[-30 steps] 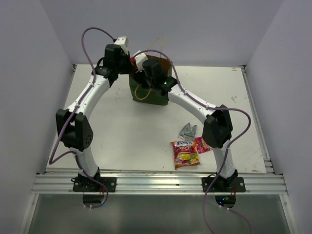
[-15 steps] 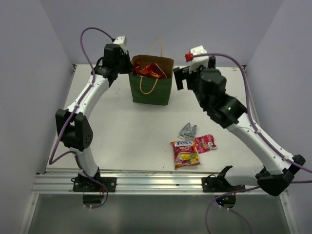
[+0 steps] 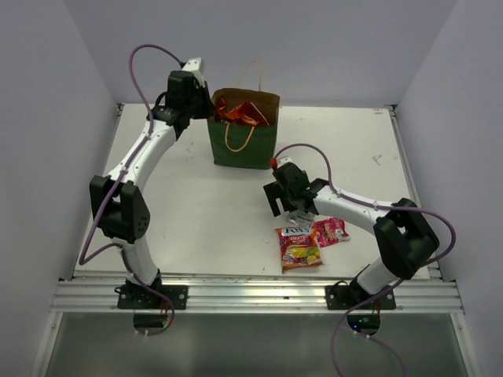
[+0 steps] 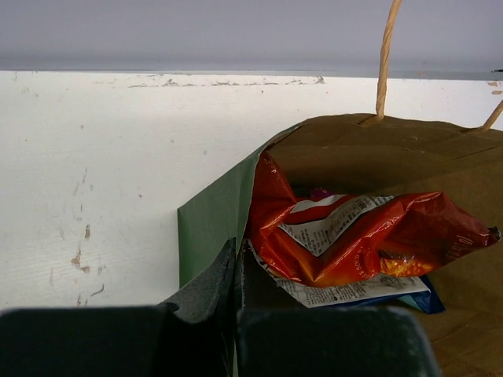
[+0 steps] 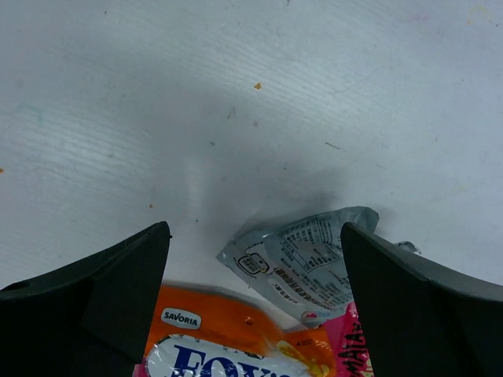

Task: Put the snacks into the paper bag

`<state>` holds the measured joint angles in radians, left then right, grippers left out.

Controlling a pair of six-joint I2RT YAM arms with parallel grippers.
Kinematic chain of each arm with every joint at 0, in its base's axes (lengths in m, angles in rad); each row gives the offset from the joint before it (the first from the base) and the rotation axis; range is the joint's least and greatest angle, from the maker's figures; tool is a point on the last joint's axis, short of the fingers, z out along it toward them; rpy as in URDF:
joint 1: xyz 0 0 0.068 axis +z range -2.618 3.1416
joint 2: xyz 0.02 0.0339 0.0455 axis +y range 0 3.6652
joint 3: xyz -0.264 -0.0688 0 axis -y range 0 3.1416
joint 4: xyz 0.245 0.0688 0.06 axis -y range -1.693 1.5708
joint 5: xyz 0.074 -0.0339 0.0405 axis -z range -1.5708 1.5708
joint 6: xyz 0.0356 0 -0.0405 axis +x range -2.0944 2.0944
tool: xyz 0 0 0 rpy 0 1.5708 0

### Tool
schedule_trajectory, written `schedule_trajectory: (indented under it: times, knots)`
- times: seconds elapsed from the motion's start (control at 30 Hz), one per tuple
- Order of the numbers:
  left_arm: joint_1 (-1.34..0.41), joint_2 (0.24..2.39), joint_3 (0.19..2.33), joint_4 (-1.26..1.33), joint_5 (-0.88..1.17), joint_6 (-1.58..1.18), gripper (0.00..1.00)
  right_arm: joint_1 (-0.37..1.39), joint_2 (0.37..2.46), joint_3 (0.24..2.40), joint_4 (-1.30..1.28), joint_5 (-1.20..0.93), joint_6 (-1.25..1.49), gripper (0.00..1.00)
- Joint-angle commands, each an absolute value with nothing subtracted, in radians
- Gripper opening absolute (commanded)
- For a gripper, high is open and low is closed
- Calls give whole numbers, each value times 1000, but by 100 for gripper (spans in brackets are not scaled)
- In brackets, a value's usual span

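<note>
- silver packet [image 5: 302, 263]: top view, mostly hidden under right gripper [image 3: 292, 210]
- fruit-candy packet [image 5: 236, 334], pink packet [image 5: 357, 345]: cut by right wrist view's bottom edge
- blue-white bag [image 4: 418, 301]: only a corner shows under Doritos bag [image 4: 346, 236]
- paper bag [image 4: 212, 220]: clipped right and bottom, left wrist view

I'm looking at a white table [image 3: 196, 204], scuffed and dotted with small marks. In the upper middle of the overhead view a dark green paper bag [image 3: 244, 153] stands upright on it. Just right of centre and lower down, three packets lie flat in a cluster. A small silver packet [image 5: 302, 263] is uppermost. Its lower edge meets an orange fruit-candy packet [image 3: 299, 247] and a pink packet [image 3: 332, 232], which touch side by side.
</note>
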<state>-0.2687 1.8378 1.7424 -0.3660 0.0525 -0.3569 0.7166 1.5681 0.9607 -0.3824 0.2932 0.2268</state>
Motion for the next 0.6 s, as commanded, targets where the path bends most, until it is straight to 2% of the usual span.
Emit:
schedule_trajectory:
  times: [0.0,0.57]
  knots:
    - [-262,1786,1747,-304,72,-370,0,663,1583,974,-322,259,307,94]
    - [-262,1790,1740,-299,74,-370,0,623,1528,887,-463,310,391,94]
